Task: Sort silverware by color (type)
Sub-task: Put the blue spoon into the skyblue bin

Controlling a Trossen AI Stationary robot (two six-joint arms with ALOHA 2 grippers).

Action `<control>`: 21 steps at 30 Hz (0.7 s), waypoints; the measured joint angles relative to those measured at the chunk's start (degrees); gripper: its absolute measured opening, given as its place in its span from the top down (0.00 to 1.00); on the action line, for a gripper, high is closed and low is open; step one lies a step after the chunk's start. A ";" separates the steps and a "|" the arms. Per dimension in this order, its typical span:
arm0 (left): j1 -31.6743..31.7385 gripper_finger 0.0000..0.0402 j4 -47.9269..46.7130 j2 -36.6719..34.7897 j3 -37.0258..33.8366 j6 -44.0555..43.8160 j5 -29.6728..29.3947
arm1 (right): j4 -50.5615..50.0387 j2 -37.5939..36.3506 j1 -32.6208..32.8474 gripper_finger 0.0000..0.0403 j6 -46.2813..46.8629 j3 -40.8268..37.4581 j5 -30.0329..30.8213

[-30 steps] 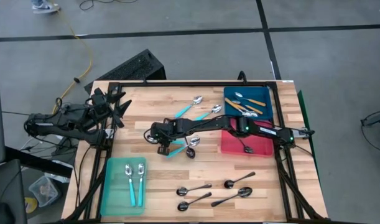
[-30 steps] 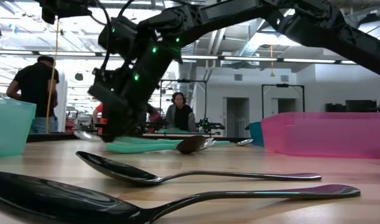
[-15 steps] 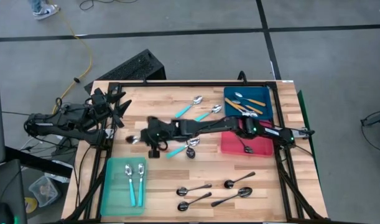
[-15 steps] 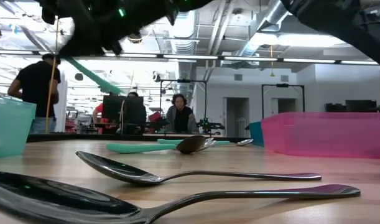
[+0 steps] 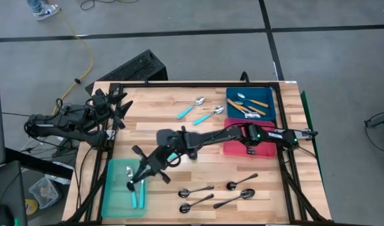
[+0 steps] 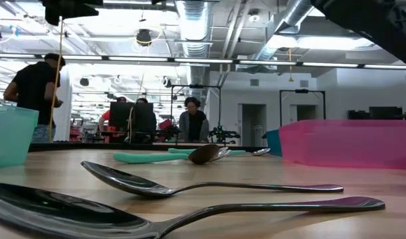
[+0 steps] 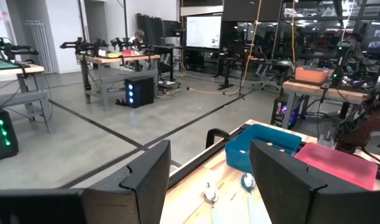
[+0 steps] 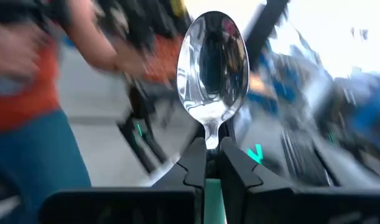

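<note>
From above, you have the right gripper (image 5: 136, 180) over the teal bin (image 5: 111, 194), clamped on a teal-handled spoon (image 5: 132, 184); three more teal spoons (image 5: 203, 112) lie on the table, dark spoons (image 5: 217, 190) near its front edge. Your left gripper (image 5: 119, 108) waits at the table's left edge, fingers spread. At table height, dark spoons (image 6: 203, 187) fill the foreground. Your right wrist view shows the fingers (image 8: 193, 163) pinching the spoon's neck (image 8: 212, 137).
</note>
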 joint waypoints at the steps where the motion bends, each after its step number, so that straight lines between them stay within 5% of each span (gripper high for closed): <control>1: -0.01 0.49 -0.01 -0.02 0.00 -0.01 0.27 | 3.22 0.00 -0.10 0.89 1.72 0.00 -2.63; 5: 0.00 0.49 -0.02 0.00 0.00 -0.02 1.01 | 12.46 0.00 -0.22 0.89 6.70 0.00 -7.25; 15: 0.01 0.49 -0.01 0.00 0.00 -0.02 0.97 | 4.48 0.49 0.02 0.89 -2.53 -1.77 -1.56; 21: -0.01 0.49 0.15 0.00 0.02 -0.94 1.01 | 13.38 6.79 -0.11 0.89 -3.00 -1.25 -1.66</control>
